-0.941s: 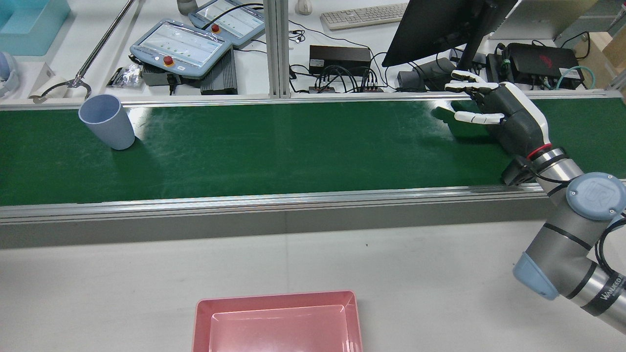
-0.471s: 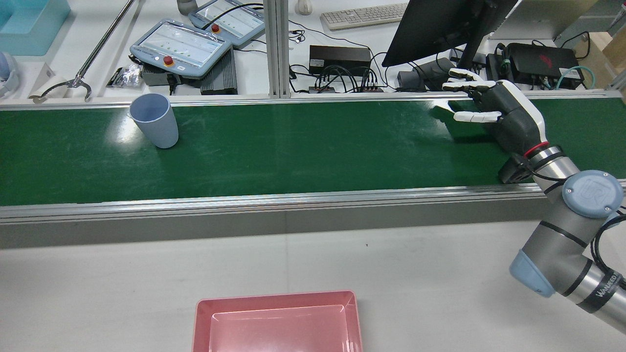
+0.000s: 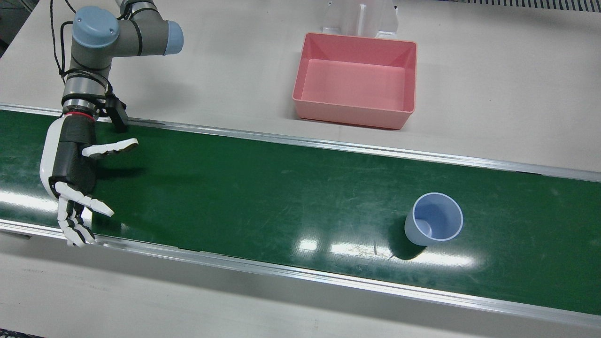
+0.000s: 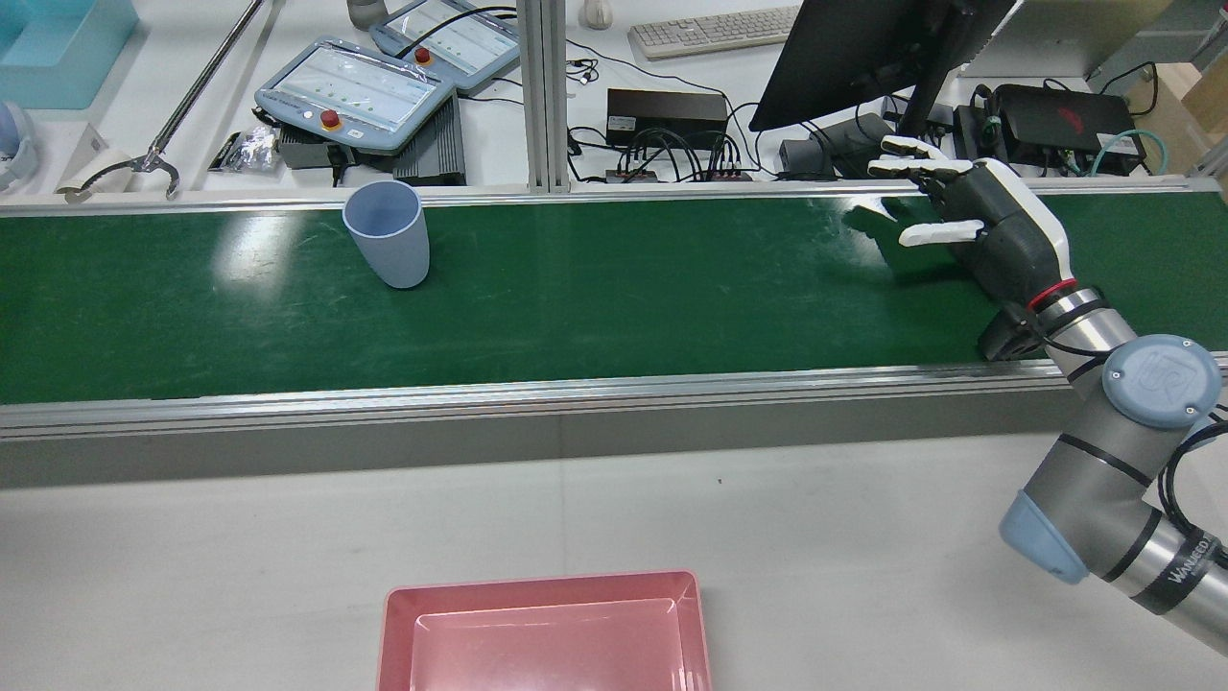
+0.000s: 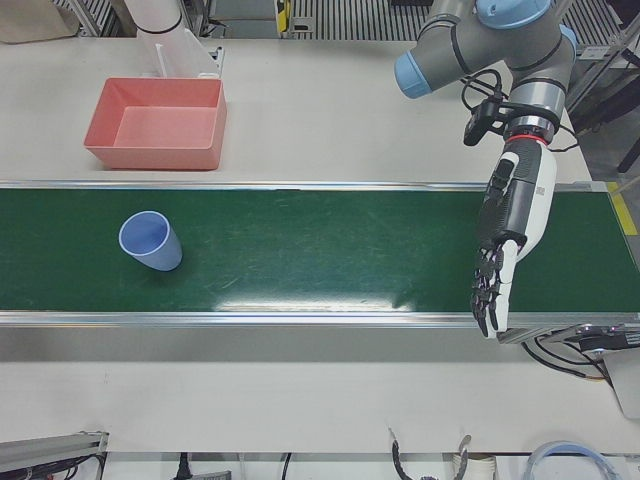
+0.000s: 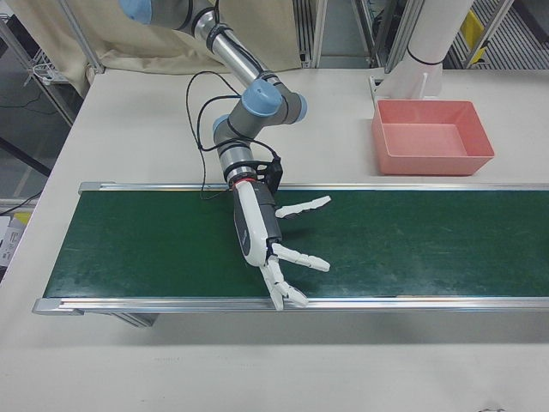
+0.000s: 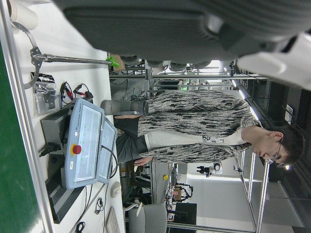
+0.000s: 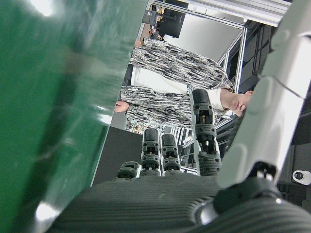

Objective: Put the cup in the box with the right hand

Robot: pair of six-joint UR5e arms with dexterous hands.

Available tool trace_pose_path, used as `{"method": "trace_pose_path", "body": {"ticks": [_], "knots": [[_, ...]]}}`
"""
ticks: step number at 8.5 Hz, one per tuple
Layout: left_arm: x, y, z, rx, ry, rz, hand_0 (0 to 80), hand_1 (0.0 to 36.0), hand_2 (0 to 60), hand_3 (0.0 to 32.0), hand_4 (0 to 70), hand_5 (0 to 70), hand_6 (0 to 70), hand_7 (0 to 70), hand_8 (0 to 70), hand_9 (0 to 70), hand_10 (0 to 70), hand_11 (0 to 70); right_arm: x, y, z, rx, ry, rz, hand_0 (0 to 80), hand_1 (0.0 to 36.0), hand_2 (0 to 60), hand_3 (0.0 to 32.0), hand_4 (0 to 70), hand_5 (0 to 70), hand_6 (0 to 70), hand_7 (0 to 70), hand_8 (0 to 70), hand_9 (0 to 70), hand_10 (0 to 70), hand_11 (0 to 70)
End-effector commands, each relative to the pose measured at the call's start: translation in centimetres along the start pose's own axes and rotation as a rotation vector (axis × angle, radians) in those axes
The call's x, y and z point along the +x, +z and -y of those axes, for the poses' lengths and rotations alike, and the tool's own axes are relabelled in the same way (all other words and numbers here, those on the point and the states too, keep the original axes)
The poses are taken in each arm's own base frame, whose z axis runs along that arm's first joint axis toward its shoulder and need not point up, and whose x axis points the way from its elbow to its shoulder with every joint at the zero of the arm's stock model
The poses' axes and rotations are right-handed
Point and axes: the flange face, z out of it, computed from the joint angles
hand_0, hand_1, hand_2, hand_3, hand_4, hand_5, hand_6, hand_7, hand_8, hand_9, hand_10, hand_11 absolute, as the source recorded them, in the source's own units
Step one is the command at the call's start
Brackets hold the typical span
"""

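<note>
A pale blue cup (image 4: 388,235) stands upright on the green conveyor belt (image 4: 672,307), near its far edge in the rear view; it also shows in the front view (image 3: 434,225) and the left-front view (image 5: 150,241). My right hand (image 4: 988,226) hovers open over the belt far to the cup's right, fingers spread, holding nothing; it also shows in the front view (image 3: 70,164) and the right-front view (image 6: 262,227). The empty pink box (image 4: 542,587) sits on the white table on my side of the belt. My left hand (image 5: 510,230) is open over the belt's other end.
Beyond the belt in the rear view lie two teach pendants (image 4: 355,96), a black monitor (image 4: 863,48), a keyboard (image 4: 710,31) and cables. Aluminium rails (image 4: 576,393) edge the belt. A person in a patterned shirt (image 7: 194,126) stands behind the station.
The cup has travelled along the belt to the right in the rear view, toward my right hand. The right hand has shifted only slightly.
</note>
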Motion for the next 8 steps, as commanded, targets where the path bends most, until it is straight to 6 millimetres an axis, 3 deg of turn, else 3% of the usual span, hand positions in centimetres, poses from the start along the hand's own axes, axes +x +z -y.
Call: {"method": "trace_pose_path", "body": {"ticks": [1, 2, 3, 7, 8], "knots": [[0.0, 0.0, 0.0, 0.000, 0.000, 0.000, 0.0, 0.0, 0.0, 0.0, 0.0, 0.0, 0.0, 0.0, 0.0, 0.0, 0.0, 0.0, 0.0, -0.1, 0.2, 0.004, -0.002, -0.001, 50.2, 14.6, 11.2, 0.0, 25.8, 5.2, 6.5, 23.5, 11.9, 21.7, 2.6, 5.1], [0.0, 0.0, 0.0, 0.000, 0.000, 0.000, 0.0, 0.0, 0.0, 0.0, 0.0, 0.0, 0.0, 0.0, 0.0, 0.0, 0.0, 0.0, -0.1, -0.2, 0.4, 0.007, -0.004, -0.001, 51.7, 12.0, 0.8, 0.0, 29.5, 5.3, 6.5, 23.8, 12.0, 21.8, 2.5, 4.9], [0.0, 0.0, 0.0, 0.000, 0.000, 0.000, 0.0, 0.0, 0.0, 0.0, 0.0, 0.0, 0.0, 0.0, 0.0, 0.0, 0.0, 0.0, -0.3, -0.1, 0.4, 0.008, -0.005, 0.003, 50.8, 13.8, 8.0, 0.0, 27.6, 5.2, 6.6, 24.1, 12.0, 21.8, 2.4, 4.8], [0.0, 0.0, 0.0, 0.000, 0.000, 0.000, 0.0, 0.0, 0.0, 0.0, 0.0, 0.0, 0.0, 0.0, 0.0, 0.0, 0.0, 0.0, -1.0, -0.1, 1.3, 0.024, -0.014, 0.013, 51.7, 12.2, 1.4, 0.0, 30.8, 5.2, 6.5, 24.1, 12.0, 22.0, 2.1, 4.3], [0.0, 0.0, 0.0, 0.000, 0.000, 0.000, 0.0, 0.0, 0.0, 0.0, 0.0, 0.0, 0.0, 0.0, 0.0, 0.0, 0.0, 0.0, -0.9, 0.0, 1.4, 0.026, -0.015, 0.011, 51.4, 13.1, 5.0, 0.0, 30.0, 5.2, 6.6, 24.2, 12.2, 22.1, 2.0, 4.3]]}}
